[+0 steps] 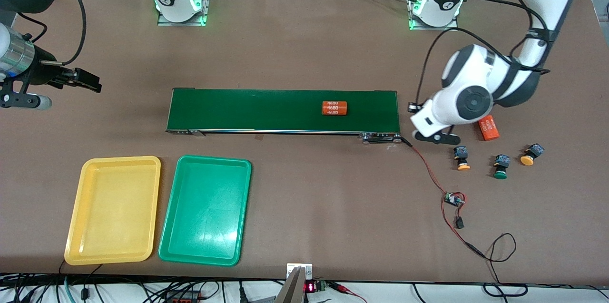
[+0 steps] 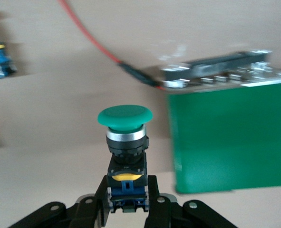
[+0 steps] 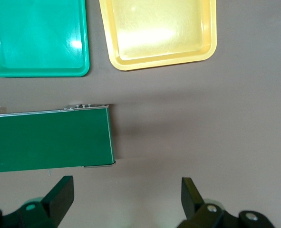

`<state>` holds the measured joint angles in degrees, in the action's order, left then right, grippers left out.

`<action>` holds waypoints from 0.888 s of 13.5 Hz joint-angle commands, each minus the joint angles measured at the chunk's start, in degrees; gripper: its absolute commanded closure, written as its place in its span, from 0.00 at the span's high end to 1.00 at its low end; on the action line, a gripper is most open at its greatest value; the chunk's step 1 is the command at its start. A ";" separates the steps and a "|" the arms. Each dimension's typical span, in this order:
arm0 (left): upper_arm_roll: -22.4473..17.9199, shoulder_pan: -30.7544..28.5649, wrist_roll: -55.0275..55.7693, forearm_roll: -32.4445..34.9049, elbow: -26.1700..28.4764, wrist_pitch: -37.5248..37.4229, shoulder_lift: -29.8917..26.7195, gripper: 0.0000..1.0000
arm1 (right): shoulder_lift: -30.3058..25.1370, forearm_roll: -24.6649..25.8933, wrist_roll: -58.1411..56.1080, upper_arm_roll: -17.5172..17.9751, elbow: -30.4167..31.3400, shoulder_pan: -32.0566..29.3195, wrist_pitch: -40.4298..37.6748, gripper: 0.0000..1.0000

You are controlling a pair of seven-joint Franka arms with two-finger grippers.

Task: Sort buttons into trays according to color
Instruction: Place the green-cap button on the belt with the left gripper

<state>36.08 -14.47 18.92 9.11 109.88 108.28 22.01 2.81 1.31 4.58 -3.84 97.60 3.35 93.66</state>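
Trays, yellow [image 1: 114, 210] and green [image 1: 205, 210], lie side by side near the waiting right gripper [image 1: 78, 79], jaws released. Past the belt [image 1: 266, 110] (its end), the left gripper [image 2: 127, 204] clenches a green button [image 2: 125, 142]; three buttons [image 1: 500, 166] sit on the desk [image 1: 309, 46].

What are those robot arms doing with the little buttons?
They are sorting buttons by color into trays. The left gripper has shut on a green button near the end of the green belt. Three more buttons wait on the table: two orange ones and a green one. The yellow tray and green tray hold nothing yet. The right gripper waits, open, by the belt's other end.
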 commanded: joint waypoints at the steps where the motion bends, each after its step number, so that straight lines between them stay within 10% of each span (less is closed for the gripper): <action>1: 2.94 3.11 7.24 0.38 -0.10 1.31 2.58 0.08 | -0.09 -0.78 0.69 -0.12 0.05 0.25 -0.24 1.00; 6: 2.85 7.18 15.09 0.56 1.92 7.12 5.23 0.17 | -0.17 -0.78 0.69 -0.12 0.14 0.25 -0.32 1.00; 7: 2.85 7.26 15.10 0.56 1.92 7.12 5.32 0.37 | -0.17 -0.78 0.69 -0.12 0.14 0.25 -0.32 1.00; 8: 2.77 7.09 15.10 0.64 1.48 7.21 5.32 0.89 | -0.17 -0.78 0.69 -0.12 0.14 0.25 -0.32 1.00; 12: 2.85 4.90 14.93 0.56 -4.12 2.23 4.44 1.00 | -0.17 -0.78 0.69 -0.03 0.14 0.25 -0.32 1.00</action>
<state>38.73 -8.47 33.45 9.10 109.17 114.67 27.50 2.83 1.30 4.58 -3.84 97.61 3.36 93.63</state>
